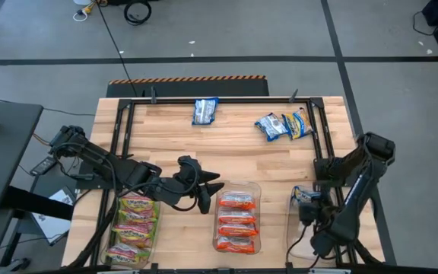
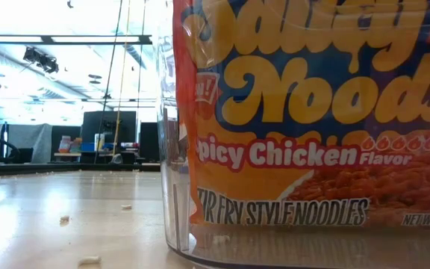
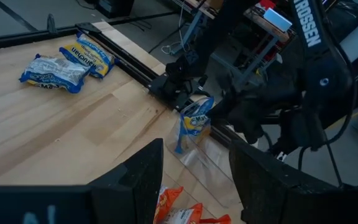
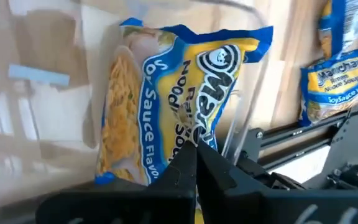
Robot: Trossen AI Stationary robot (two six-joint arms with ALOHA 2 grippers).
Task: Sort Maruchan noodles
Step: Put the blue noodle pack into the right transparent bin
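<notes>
While two arms work the near edge of a wooden table [image 1: 204,144], three clear bins sit in a row there. Left bin [image 1: 152,240]: green-yellow pkts [image 1: 134,227]. Middle bin [image 1: 257,221]: four orange-red pkts [image 1: 236,222] standing on edge in a row. Right bin [image 1: 293,221]: one blue-yellow pkt [image 4: 179,106], pinched at its edge by the right gripper [image 4: 194,158], fingers closed on it. Left gripper [image 3: 194,171] hovers btwn left and middle bins, fingers apart, holding nothing. Three more blue-yellow pkts wait at the far edge: one at centre [image 1: 204,111], a pair [image 1: 285,125] to the right. Pkts look light, crinkly, slippery; noodle block likely brittle. Best held by the seam or short edge, gently.
</notes>
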